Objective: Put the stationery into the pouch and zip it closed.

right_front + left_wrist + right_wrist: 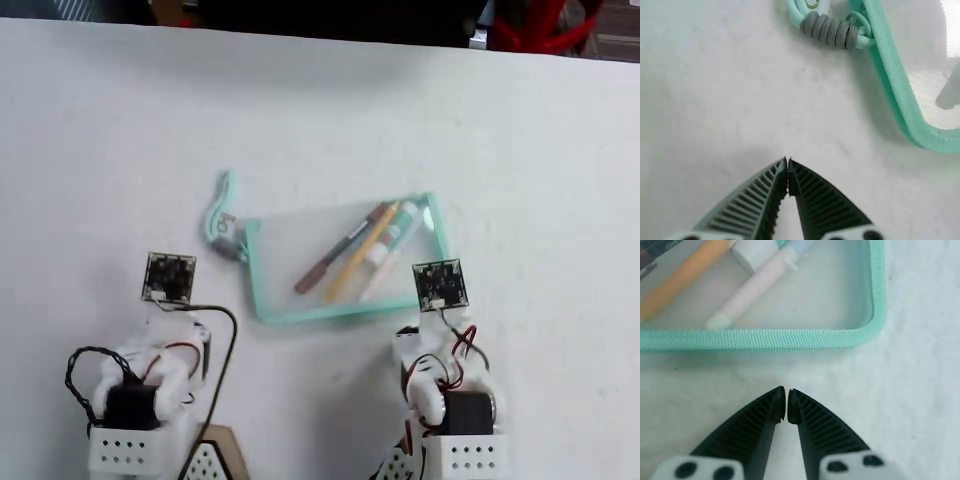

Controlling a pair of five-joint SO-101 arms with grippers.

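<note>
**A:** What's the biggest thing here?

**B:** The white table (320,110). At its middle lies the clear plastic pouch with mint-green edging (280,255), flat.

**A:** And the arms?

**B:** Seen from above, the left arm (135,390) sits at the pouch's 8 o'clock and the right arm (455,400) at its 5 o'clock. The left claw (787,161) is clenched on nothing, its tips meeting over bare table near the pouch's corner. The right claw (786,391) is also clenched and empty, just short of the pouch's near edge.

**A:** The stationery?

**B:** It's inside the pouch, slanting from 7 towards 1 o'clock. There is a long orange pen (350,268), a dark brown pen (318,272) beside it, and a pale pink pen (752,290).

**A:** Anything smaller?

**B:** A mint-green wrist strap (218,205) at the pouch's 10 o'clock, and a grey ribbed zip pull (830,30) at that corner.
</note>
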